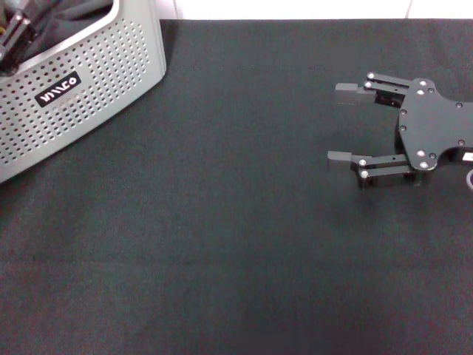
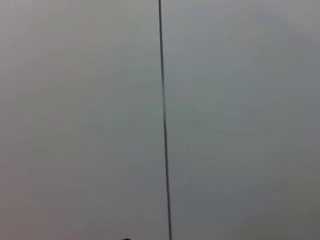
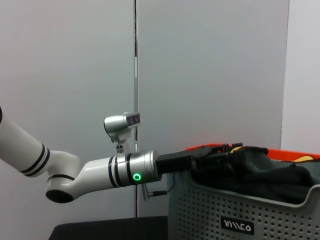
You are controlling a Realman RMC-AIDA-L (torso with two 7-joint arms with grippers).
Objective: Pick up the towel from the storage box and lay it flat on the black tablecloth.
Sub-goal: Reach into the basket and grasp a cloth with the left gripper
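Note:
The light grey perforated storage box (image 1: 111,66) stands at the far left of the black tablecloth (image 1: 222,237). Crumpled black fabric (image 1: 70,18) fills it. In the right wrist view the box (image 3: 280,210) shows a yellow-orange sliver of the towel (image 3: 304,159) at its rim, mostly hidden by the black fabric (image 3: 260,170). My left gripper (image 1: 10,41) is over the box's inside, pointing sideways just over the fabric. My right gripper (image 1: 336,124) is open and empty, high over the tablecloth at the right.
A white strip (image 1: 295,9) runs along the tablecloth's far edge. A grey panelled wall with a vertical seam (image 2: 164,120) stands behind the table. The box's black label (image 1: 58,89) faces me.

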